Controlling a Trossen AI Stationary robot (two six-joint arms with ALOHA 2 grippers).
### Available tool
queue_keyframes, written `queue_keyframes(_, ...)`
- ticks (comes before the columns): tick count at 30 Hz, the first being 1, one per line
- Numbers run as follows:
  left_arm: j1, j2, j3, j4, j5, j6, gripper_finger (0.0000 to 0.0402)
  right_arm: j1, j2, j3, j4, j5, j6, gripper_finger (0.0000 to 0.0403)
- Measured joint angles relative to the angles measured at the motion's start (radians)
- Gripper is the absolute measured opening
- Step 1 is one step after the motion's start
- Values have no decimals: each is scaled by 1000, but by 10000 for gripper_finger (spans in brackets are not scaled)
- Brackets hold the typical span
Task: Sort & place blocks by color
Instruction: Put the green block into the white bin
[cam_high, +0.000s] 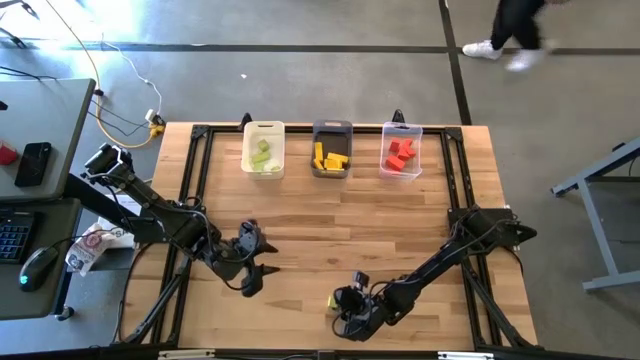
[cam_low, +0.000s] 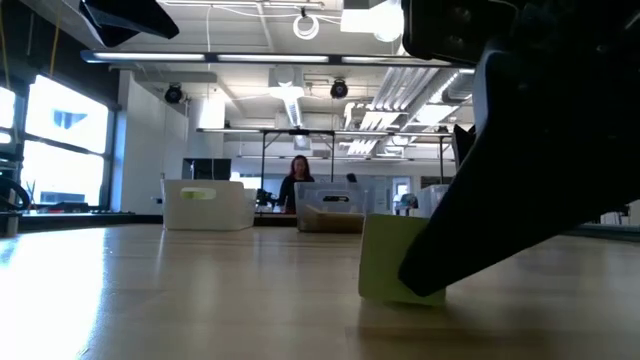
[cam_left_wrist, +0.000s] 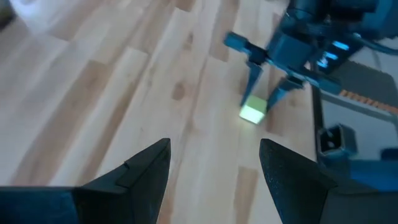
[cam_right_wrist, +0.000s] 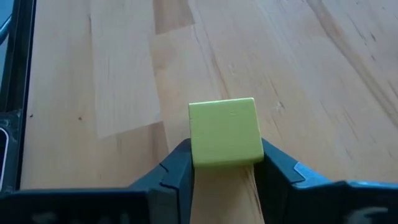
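A light green block (cam_right_wrist: 225, 132), a small cube, sits on the wooden table near its front edge, between the fingers of my right gripper (cam_right_wrist: 225, 158). The left wrist view shows the same block (cam_left_wrist: 253, 112), and the low view shows its base flat on the wood (cam_low: 392, 258). My left gripper (cam_high: 255, 268) hovers open above the table to the block's left, with nothing between its fingers (cam_left_wrist: 143, 168). Other blocks lie sorted in three bins at the far edge: green (cam_high: 262, 154), yellow (cam_high: 330, 157) and red (cam_high: 400, 154). My right gripper pinches the green block by two opposite side faces (cam_right_wrist: 194, 148) between its two fingers. The fingers (cam_right_wrist: 273, 165) slant down from the table's right side. The block stands on the table on its bottom face, its top level.
A white bin (cam_high: 264, 132), a dark grey bin (cam_high: 332, 128) and a clear bin (cam_high: 402, 130) stand in a row at the table's far edge. A broad stretch of bare wood (cam_high: 340, 220) lies between them and the grippers. Beyond the table, a person walks past (cam_high: 515, 35).
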Motion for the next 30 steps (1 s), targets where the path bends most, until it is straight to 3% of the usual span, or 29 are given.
queue_keyframes(8, 0, 0, 0, 0, -25, 121, 234, -17, -34, -2, -13, -20, -32, 106)
queue_keyframes(21, 0, 0, 0, 6, -51, 379, 234, -140, -159, -1, -3, -44, -256, 106)
queue_keyframes(26, 21, 0, 0, 55, -144, 325, 234, -195, -194, -1, 2, -57, -359, 106)
queue_keyframes(30, 74, 0, 0, 90, -138, 207, 234, -240, -222, -1, 5, -53, -443, 106)
